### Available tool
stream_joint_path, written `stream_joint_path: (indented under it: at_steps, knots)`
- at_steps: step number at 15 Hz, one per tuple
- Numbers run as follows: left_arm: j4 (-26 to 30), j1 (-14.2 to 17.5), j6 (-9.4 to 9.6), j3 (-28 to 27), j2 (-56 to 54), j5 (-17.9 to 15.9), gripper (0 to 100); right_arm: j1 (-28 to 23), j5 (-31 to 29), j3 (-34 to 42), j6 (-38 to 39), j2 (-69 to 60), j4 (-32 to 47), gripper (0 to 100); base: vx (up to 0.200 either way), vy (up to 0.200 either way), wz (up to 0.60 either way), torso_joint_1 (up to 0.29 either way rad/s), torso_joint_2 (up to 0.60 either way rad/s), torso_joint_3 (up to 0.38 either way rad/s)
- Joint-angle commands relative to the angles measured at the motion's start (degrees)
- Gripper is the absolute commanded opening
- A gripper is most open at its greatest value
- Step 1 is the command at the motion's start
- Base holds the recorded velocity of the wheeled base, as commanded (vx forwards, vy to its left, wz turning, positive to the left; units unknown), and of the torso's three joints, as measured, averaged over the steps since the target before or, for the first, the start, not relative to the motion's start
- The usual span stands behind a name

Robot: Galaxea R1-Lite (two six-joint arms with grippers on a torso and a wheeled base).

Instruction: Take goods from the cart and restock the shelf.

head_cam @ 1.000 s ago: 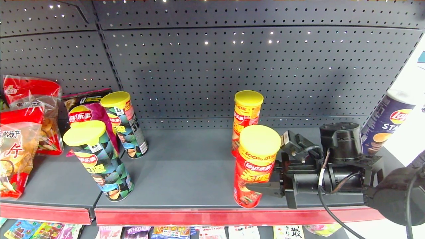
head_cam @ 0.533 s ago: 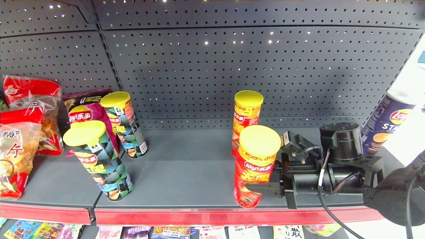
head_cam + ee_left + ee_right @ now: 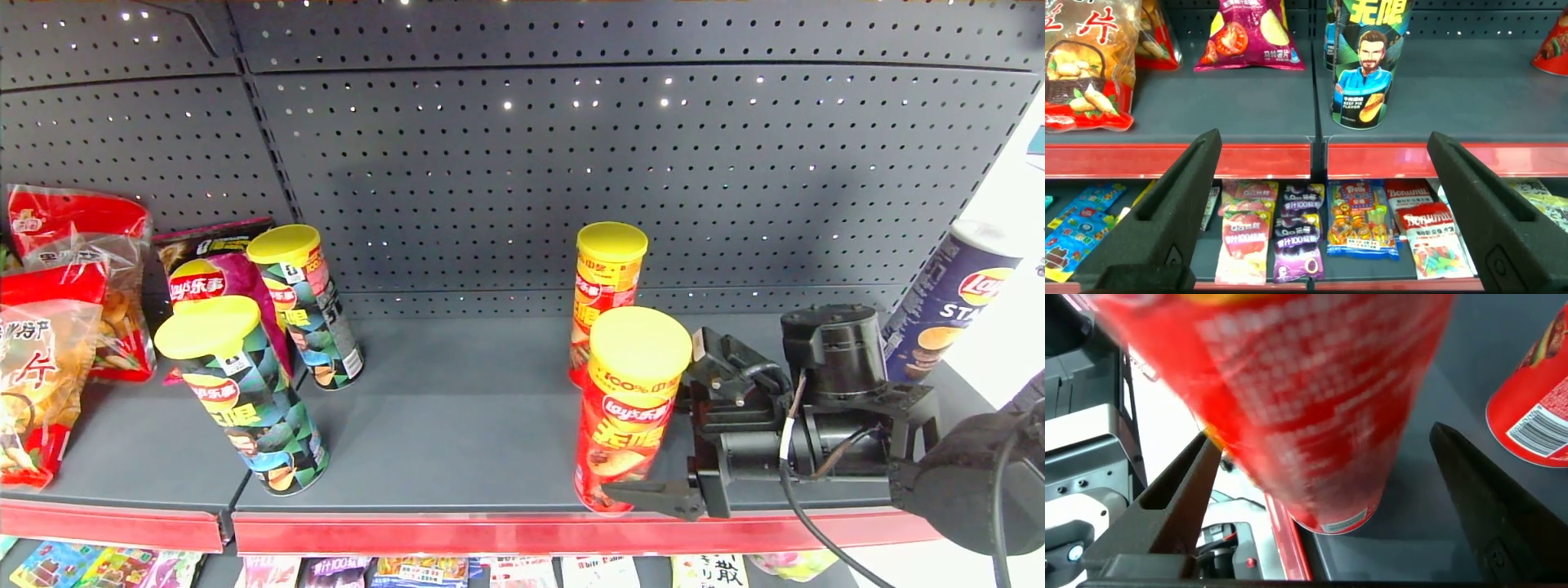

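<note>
The shelf (image 3: 457,408) holds two red cans (image 3: 627,408) toward its right edge and two teal cans (image 3: 245,392) left. The right tool (image 3: 1323,433) is released astride the front red one, and the left tool (image 3: 1324,137) is released.

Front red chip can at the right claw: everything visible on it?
The front red chip can is a tall tube, seemingly printed cardboard, with a yellow plastic-looking lid, closed. It stands about upright on the grey shelf, close to its red front edge, ahead of a matching second can. The open right claw straddles its lower body; whether a finger touches it is unclear.
</note>
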Motion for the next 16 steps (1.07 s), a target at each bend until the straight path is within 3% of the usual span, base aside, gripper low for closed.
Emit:
stream_joint_path:
  at_steps: [1,12,16]
  knots:
    - [0.00,-0.01,-0.02,0.01,0.05,0.00,100,-0.21,-0.45,0.66,0.18,-0.79,-0.15,100,0.000,0.000,0.00,0.000,0.00,0.000]
    - [0.00,-0.01,-0.02,0.01,0.05,0.00,100,-6.01,-4.14,14.11,1.68,-14.50,0.02,100,0.000,0.000,0.00,0.000,0.00,0.000]
    - [0.00,-0.01,-0.02,0.01,0.05,0.00,100,-4.43,-21.19,12.79,2.56,-13.62,0.02,100,0.000,0.000,0.00,0.000,0.00,0.000]
